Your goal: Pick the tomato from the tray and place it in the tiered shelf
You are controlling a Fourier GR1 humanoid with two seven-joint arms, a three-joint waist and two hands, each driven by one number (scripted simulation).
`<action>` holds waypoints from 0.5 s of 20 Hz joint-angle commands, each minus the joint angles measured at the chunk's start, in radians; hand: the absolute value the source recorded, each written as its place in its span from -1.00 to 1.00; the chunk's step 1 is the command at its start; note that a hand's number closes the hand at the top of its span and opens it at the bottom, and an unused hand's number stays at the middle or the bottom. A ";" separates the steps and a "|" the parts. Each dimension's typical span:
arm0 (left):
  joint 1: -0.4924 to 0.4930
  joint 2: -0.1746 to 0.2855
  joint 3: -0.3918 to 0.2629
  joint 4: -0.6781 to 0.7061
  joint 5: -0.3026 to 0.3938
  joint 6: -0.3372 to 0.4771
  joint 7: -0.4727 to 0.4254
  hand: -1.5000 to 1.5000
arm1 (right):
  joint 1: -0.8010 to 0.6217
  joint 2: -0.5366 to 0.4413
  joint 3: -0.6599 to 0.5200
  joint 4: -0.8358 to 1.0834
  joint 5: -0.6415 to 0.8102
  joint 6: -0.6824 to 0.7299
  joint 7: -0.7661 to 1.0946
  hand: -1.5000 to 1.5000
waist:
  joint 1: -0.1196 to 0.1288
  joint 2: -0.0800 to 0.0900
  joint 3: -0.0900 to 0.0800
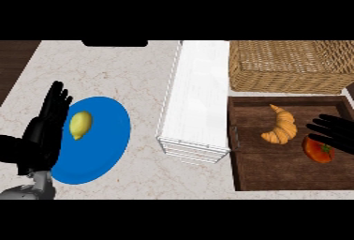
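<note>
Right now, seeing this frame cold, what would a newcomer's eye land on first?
The bright blue round plate at left, with a yellow lemon on it, stands out against the pale marble counter. At centre stands a long white tiered shelf. On the dark wooden tray at right, the black right hand holds open fingers by a red tomato near a golden croissant.

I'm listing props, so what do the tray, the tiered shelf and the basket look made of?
The tray looks like dark matte wood, with grain streaks. The tiered shelf looks white, painted wood or plastic, I can't tell which; smooth top, thin stacked tiers. The basket looks like tan woven wicker, with a crisscross weave showing.
</note>
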 commanded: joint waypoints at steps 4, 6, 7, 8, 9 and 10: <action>-0.018 -0.012 0.045 0.048 0.008 -0.035 -0.032 0.00 | -0.162 0.084 0.040 0.196 0.070 -0.049 -0.091 -1.00 | 0.007 0.002 0.000; -0.014 -0.038 0.004 0.008 -0.041 0.007 0.026 0.00 | -0.121 0.069 0.013 0.177 0.033 -0.053 -0.142 -1.00 | 0.000 0.000 0.000; -0.071 -0.017 0.048 0.079 -0.004 -0.036 -0.012 0.00 | -0.099 0.074 0.021 0.214 0.045 -0.104 -0.174 -1.00 | -0.003 0.001 0.000; -0.029 0.011 0.064 -0.002 0.011 -0.053 0.035 0.00 | -0.090 0.070 0.029 0.154 0.050 -0.072 -0.137 -1.00 | -0.002 -0.001 0.000; -0.010 0.026 0.105 0.052 0.039 -0.086 -0.047 0.00 | -0.140 0.089 0.021 0.274 0.048 -0.122 -0.177 -1.00 | 0.007 0.002 0.000; -0.001 -0.060 -0.011 0.003 -0.073 0.012 -0.004 0.00 | -0.076 0.110 0.056 0.139 0.066 -0.083 -0.098 -1.00 | -0.004 -0.001 0.000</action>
